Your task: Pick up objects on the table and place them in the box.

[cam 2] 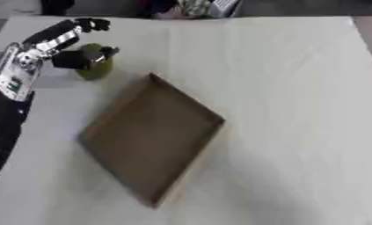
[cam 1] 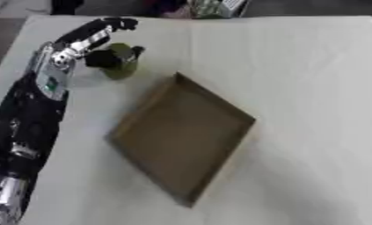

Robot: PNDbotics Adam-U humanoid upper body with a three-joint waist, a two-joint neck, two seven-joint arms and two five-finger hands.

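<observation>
Object: olive-green rounded item (cam 1: 121, 61), standing on the table near its far left corner, just beyond the box's far corner.
Left robot hand (cam 1: 96, 41): reaches in from the left, open, thumb at the green item's upper part, fingers spread above it.
Box (cam 1: 182, 136): shallow brown cardboard tray, turned diamond-wise at mid-table, nothing visible inside.
Table (cam 1: 311, 88): covered in white cloth with a crease running down the middle.
Far edge: blurred clutter, not identifiable.
</observation>
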